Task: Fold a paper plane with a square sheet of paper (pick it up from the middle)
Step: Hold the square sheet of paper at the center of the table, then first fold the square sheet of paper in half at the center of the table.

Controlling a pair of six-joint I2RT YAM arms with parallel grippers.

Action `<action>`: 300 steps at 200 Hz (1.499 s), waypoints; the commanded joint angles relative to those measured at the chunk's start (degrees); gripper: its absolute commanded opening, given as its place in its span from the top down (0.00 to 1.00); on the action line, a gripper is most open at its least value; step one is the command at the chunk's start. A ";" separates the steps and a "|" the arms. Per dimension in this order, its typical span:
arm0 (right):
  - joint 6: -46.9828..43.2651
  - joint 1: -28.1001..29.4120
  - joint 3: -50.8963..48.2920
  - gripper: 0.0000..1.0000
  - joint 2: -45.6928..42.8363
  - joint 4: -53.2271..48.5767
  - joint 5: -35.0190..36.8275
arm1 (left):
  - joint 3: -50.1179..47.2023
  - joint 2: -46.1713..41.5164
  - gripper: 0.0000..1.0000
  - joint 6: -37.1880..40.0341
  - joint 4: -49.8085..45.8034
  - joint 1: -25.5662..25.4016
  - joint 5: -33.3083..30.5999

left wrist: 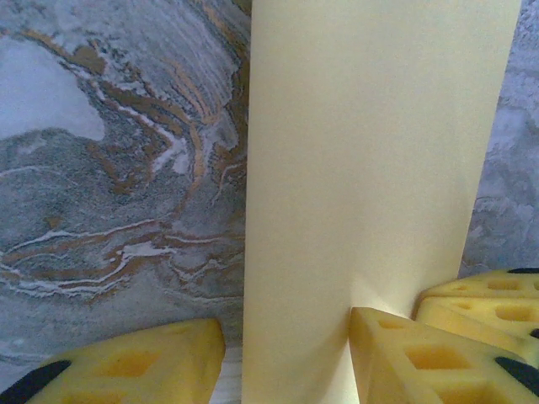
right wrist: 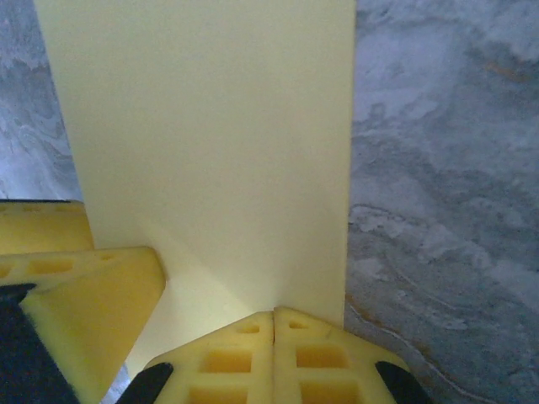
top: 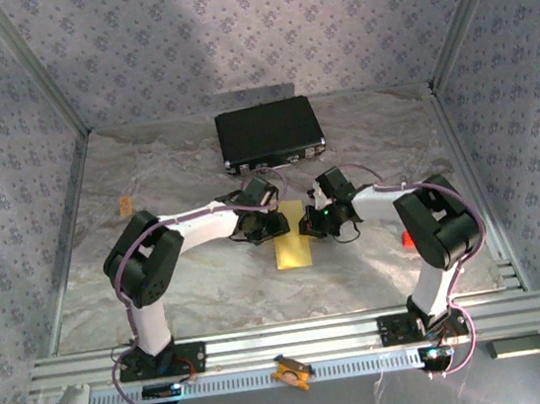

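The square sheet of paper (top: 293,246) is yellow and lies folded into a narrow rectangle at the table's middle; a paper plane is out of view. My left gripper (top: 265,226) is open about midway along the strip. It straddles the left edge of the paper (left wrist: 370,168): one finger (left wrist: 126,366) rests on the table and the other (left wrist: 421,362) on the paper. My right gripper (top: 315,224) is shut, its closed tips (right wrist: 274,324) pressing on the paper (right wrist: 210,143) near the right edge. Nothing sits between its fingers.
A black case (top: 270,132) lies just beyond the grippers. An orange clip (top: 292,370) sits on the front rail. A small red thing (top: 406,239) is by the right arm, and a small tan piece (top: 125,203) lies at the far left. Patterned walls enclose the marbled table (top: 201,281).
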 commanded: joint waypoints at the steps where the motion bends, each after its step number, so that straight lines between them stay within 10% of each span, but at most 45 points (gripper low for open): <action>1: -5.71 -0.31 -1.86 1.00 1.10 -5.55 4.20 | -1.47 5.42 0.52 0.84 1.99 -0.29 -4.02; 102: -14.66 -1.61 2.62 0.99 4.92 -12.91 2.93 | -3.69 -11.77 0.41 -0.04 3.48 0.61 -4.19; 212: -15.73 -1.65 4.22 1.00 6.98 -15.21 5.45 | -8.21 -6.74 1.00 -2.90 25.43 4.92 15.49; 300: -15.53 -1.56 4.29 1.00 7.00 -15.41 6.07 | -10.85 -1.08 1.00 -4.27 32.30 7.48 21.65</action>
